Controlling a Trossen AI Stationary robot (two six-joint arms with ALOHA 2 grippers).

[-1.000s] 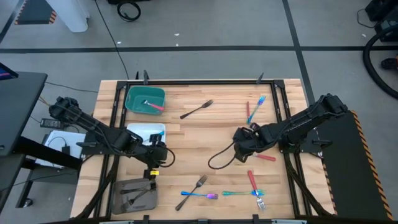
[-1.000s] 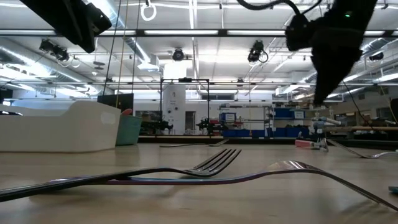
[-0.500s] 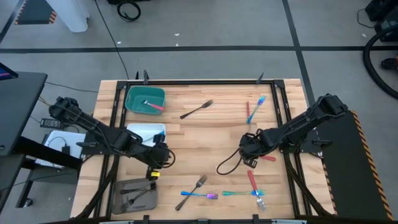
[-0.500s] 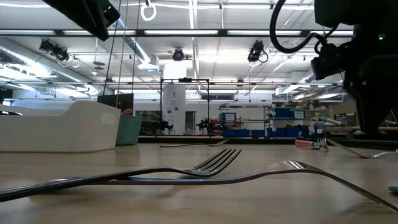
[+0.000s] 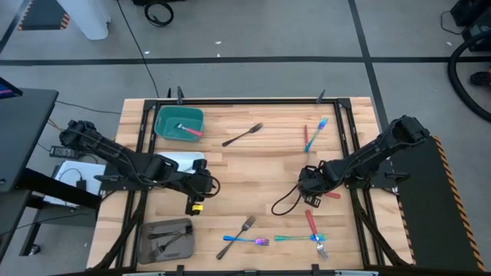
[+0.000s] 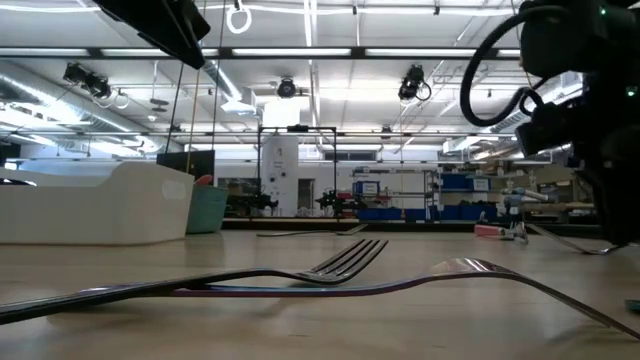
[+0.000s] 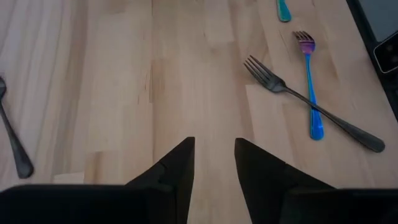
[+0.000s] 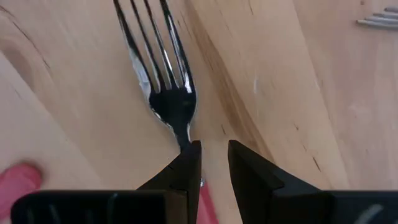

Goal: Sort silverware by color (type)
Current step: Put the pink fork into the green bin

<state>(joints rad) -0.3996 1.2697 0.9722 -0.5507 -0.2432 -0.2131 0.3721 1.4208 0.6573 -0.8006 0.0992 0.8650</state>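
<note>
My right gripper (image 8: 213,158) (image 5: 309,189) points down, open, low over a red-handled fork (image 5: 327,195) right of the table's middle. Its fingertips stand at the neck just below the metal tines (image 8: 163,68), and the red handle (image 8: 206,200) shows between the fingers. My left gripper (image 7: 214,152) (image 5: 202,184) hangs open over bare wood left of centre, holding nothing. Other silverware lies flat: a dark fork (image 5: 243,135), a red and a blue fork (image 5: 313,133) at the far right, a dark fork crossing an iridescent one (image 5: 244,234), and a teal and a red fork (image 5: 307,232) near the front. My right gripper has one fingertip (image 8: 189,155) right at the red-handled fork's neck (image 8: 185,138), coming from above, with the fork flat on the table. Whether the finger touches the neck, I cannot tell.
A teal tray (image 5: 164,116) with a red-handled piece stands far left. Nearer along the left side are a white tray (image 5: 184,159), partly under my left arm, and a grey tray (image 5: 153,230) with dark utensils. A black cable (image 5: 282,205) loops off my right gripper.
My right gripper has come down and toward the table's near right, onto the red-handled fork, turning at the wrist; its gap looks unchanged. My left gripper has swung a little toward the table's right. No silverware has moved.
</note>
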